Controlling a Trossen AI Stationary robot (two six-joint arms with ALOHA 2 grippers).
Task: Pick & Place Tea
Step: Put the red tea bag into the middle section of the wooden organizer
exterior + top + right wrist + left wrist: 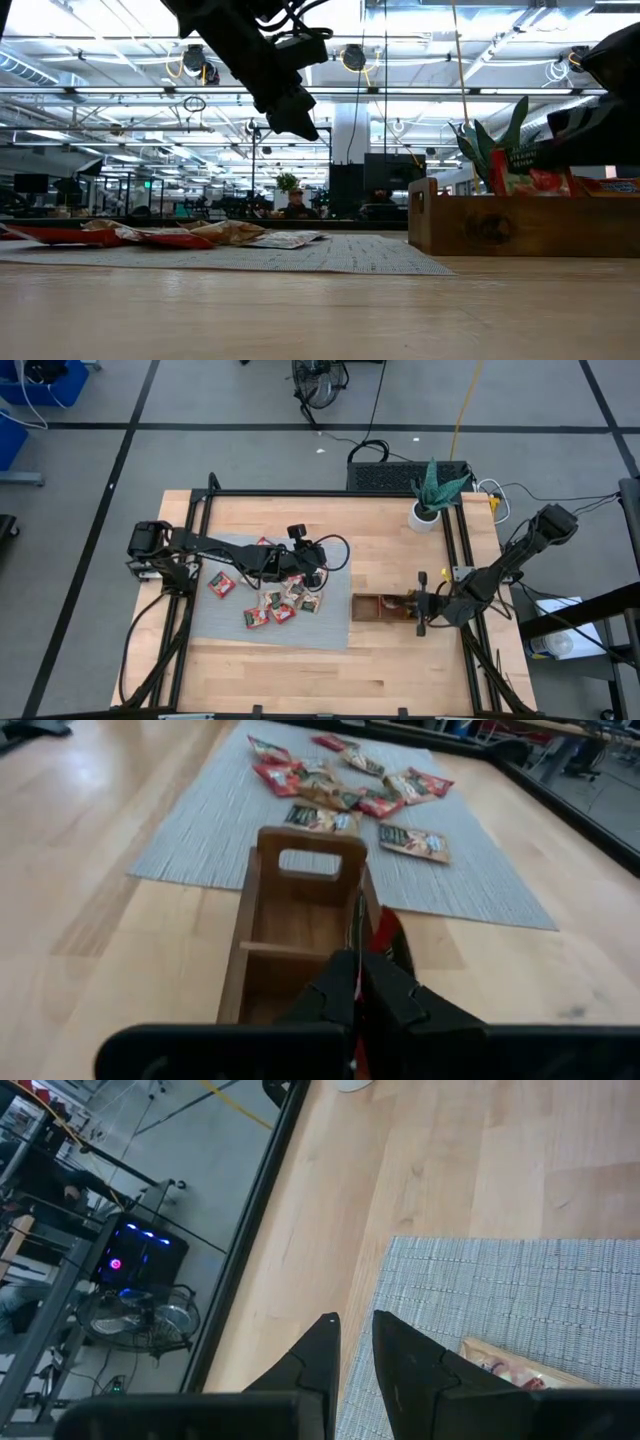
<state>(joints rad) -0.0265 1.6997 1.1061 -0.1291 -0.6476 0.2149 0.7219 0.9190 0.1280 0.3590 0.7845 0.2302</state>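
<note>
Several small tea sachets (270, 605) (345, 785) lie flat on the grey mat (215, 622), most of them red. My left gripper (318, 567) (356, 1325) hangs above the mat's far part, its fingers a narrow gap apart with nothing between them. The brown wooden tray (372, 608) (290, 920) stands to the right of the mat. My right gripper (408, 608) (358, 960) is shut over the tray's right end. A red sachet (388, 935) stands on edge in the tray against its wall, just past the fingertips. More sachets (520, 172) stick up out of the tray. My right gripper's shut fingertips (340, 975) stand right at the upright red sachet's top edge (380, 925), slanting down from the table's right side. The fingers hide the spot, so I cannot tell whether they touch or hold it.
A white pot with a green plant (428, 510) stands at the table's far right corner. Black frame rails (200, 510) run along the table's edges. Bare wood lies between the mat and the tray and along the near edge (330, 675).
</note>
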